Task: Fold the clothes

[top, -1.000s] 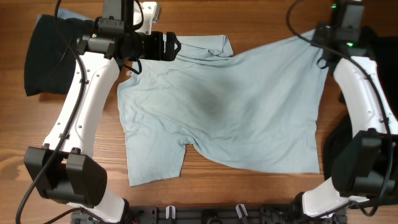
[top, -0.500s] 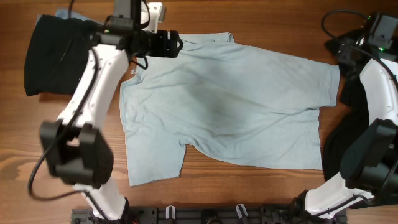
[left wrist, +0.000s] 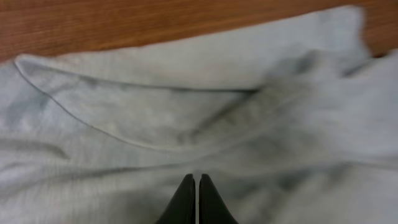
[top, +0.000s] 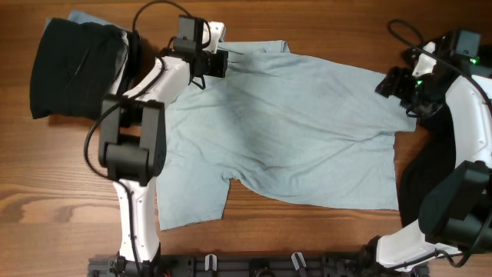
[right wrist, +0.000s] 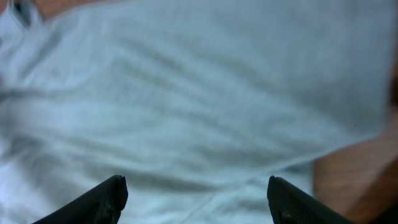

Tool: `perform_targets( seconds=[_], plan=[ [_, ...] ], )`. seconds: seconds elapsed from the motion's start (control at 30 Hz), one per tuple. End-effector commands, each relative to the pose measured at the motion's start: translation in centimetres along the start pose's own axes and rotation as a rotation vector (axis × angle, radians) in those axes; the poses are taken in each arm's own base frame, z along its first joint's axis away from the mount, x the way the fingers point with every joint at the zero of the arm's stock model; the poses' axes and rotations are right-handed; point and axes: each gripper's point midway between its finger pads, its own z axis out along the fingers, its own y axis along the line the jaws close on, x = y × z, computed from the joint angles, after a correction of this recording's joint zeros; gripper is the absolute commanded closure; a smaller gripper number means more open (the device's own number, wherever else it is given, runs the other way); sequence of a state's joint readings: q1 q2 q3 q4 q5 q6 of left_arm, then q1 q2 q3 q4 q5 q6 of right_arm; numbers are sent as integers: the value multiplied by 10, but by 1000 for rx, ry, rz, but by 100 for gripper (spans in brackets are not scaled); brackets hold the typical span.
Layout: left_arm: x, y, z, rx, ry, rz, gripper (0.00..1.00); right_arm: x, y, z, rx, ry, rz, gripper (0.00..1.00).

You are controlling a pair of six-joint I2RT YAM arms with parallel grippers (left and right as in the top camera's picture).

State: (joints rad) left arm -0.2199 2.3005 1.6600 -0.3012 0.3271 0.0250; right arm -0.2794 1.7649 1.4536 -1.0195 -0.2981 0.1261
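The left end effector (left wrist: 196,182) is clenched: its two fingers meet tip to tip with only a hairline between them. The tips rest on the T-shirt (left wrist: 186,112); whether a pinch of cloth sits between them cannot be told. Just ahead of the tips a curved neckline seam (left wrist: 93,127) runs across the cloth, and beyond the cloth's far edge lies bare desk (left wrist: 124,18). The right end effector (right wrist: 196,199) is released: its fingers (right wrist: 112,196) stand wide apart with nothing between them, hovering over pale blue cloth of the T-shirt (right wrist: 199,93). This view is blurred. To one side of the open fingers a patch of desk (right wrist: 354,180) shows past the cloth's edge. In the overhead view the left end effector (top: 217,63) sits at the neck end of the T-shirt (top: 292,131), and the right end effector (top: 392,83) sits at the opposite hem end. The T-shirt is spread out nearly flat on the desk (top: 61,192) between the two, with shallow wrinkles. Well apart from the left end effector, on the far side of its arm, lies a black garment (top: 69,69). Below the right end effector, just beside the T-shirt's edge and partly under the right arm, lies a dark garment (top: 430,165).
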Motion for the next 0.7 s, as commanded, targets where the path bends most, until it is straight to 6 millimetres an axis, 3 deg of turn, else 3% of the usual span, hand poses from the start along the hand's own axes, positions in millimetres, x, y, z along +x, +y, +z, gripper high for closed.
perform_targets(
  seconds=[0.0,0.2,0.3,0.47,0.67],
  plan=[
    [4,44,16,-189,-25,-44,96,16,26,-6,-65,46,-55,23],
    [17,128,19,-430,-67,-158,96,44,42,9,-46,137,-90,23],
    [6,171,2,-445,-167,-346,96,71,50,29,-11,204,-119,23],
    [-60,176,-32,-235,-318,-415,96,93,23,60,203,197,-7,19],
    [-128,162,-79,-182,-411,-370,89,111,-10,74,314,193,106,17]
  ],
)
